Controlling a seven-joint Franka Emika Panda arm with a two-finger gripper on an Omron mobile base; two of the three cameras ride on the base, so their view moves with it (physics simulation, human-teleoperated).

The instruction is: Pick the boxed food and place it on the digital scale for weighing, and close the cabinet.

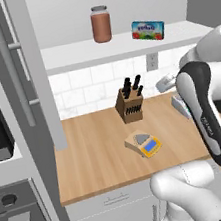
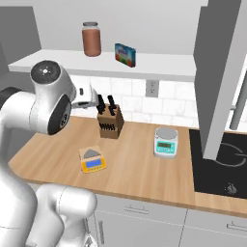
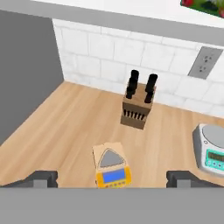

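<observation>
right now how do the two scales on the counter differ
The digital scale is tan-yellow and wedge-shaped with a blue display; the white scale is blockier with a teal display. The digital scale's grey plate looks triangular, the white scale's plate round. The digital scale lies in front of the knife block, near the counter's front; the white scale sits to the block's right, beside the cooktop. Both rest on the wooden counter, plates bare.
</observation>
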